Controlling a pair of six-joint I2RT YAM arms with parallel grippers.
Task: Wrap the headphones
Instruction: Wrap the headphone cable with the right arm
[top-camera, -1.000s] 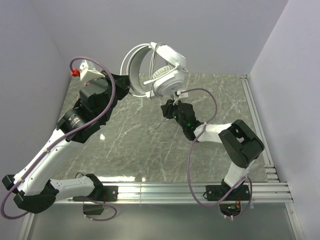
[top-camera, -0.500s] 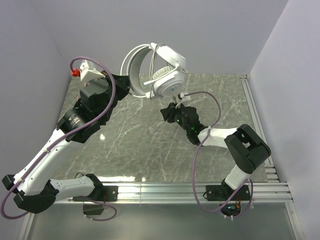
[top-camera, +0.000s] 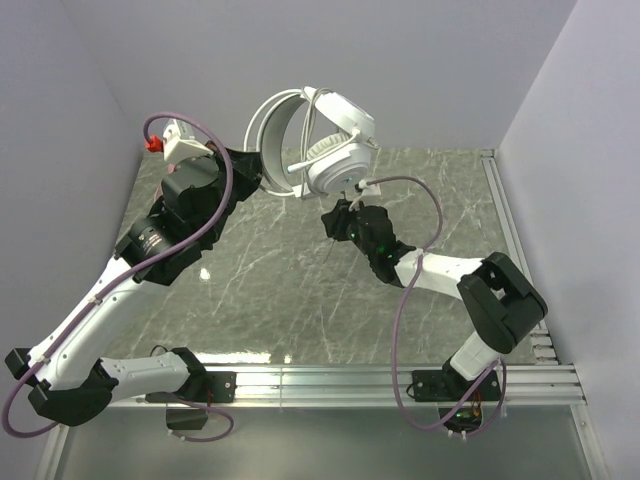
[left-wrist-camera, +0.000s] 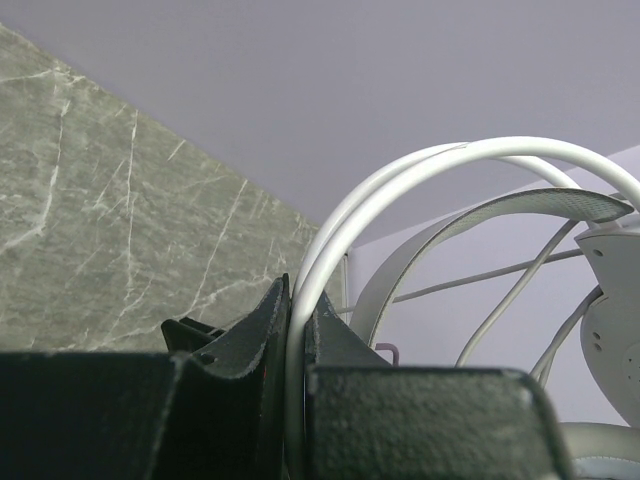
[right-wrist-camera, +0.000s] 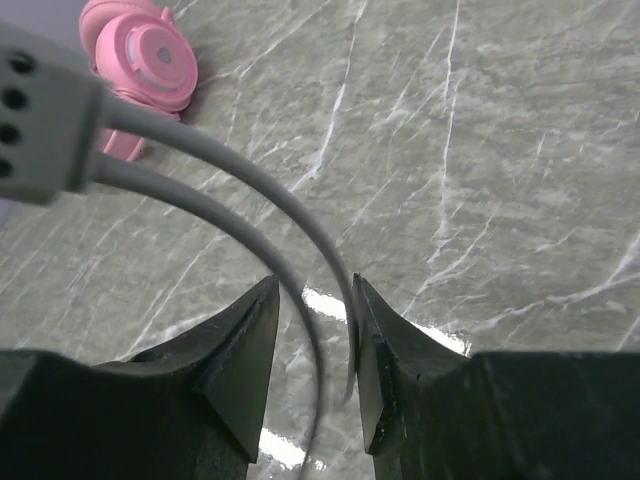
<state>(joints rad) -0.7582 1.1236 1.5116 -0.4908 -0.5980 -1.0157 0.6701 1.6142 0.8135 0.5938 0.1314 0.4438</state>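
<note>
Surroundings: grey-green marble desk (top-camera: 270, 290), plain pale walls (top-camera: 420, 60) on three sides, aluminium rail (top-camera: 330, 378) along the near edge. Nothing sits on the desk between the two arms.

White headphones (top-camera: 338, 168) are held up off the desk, near the back wall. Left gripper (top-camera: 252, 172) is clamped tight on the headband (left-wrist-camera: 490, 148), two thin white tubes with a grey mesh strap (left-wrist-camera: 520, 205) under them. Ear cups hang to the right of that grip, and a thin white boom (top-camera: 300, 165) sticks out of the lower one.

Right gripper (top-camera: 345, 212) sits just below the lower cup. Its fingers are apart, with two strands of grey cable (right-wrist-camera: 170, 135) running through the gap. One strand lies close against the right-hand finger; can't tell if it touches.

Pink headphones (right-wrist-camera: 140, 60) lie flat on the desk, well apart from the white set. They show only in the right wrist view, clipped at the frame edge.

The grey block (right-wrist-camera: 35, 110) with small holes on the cable is blurred and cropped. In the left wrist view the ear cup is cut off at the right edge.
</note>
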